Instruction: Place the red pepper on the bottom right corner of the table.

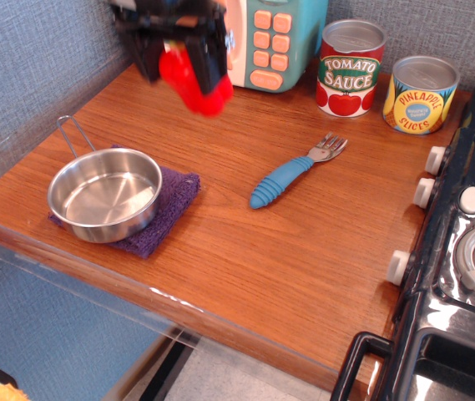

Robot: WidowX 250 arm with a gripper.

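Note:
The red pepper (pixel 194 82) is a glossy bright-red toy, held in the air above the back left of the wooden table (pixel 245 259). My black gripper (pixel 179 63) is shut on the pepper, its fingers on either side of it, and the image is motion-blurred. The pepper hangs clear of the tabletop, in front of the toy microwave.
A steel pan (pixel 103 194) sits on a purple cloth (pixel 170 205) at front left. A blue-handled fork (pixel 291 175) lies mid-table. A tomato sauce can (pixel 350 67), a pineapple can (pixel 421 93) and a teal toy microwave (pixel 262 38) stand at the back. A black toy stove (pixel 462 251) borders the right.

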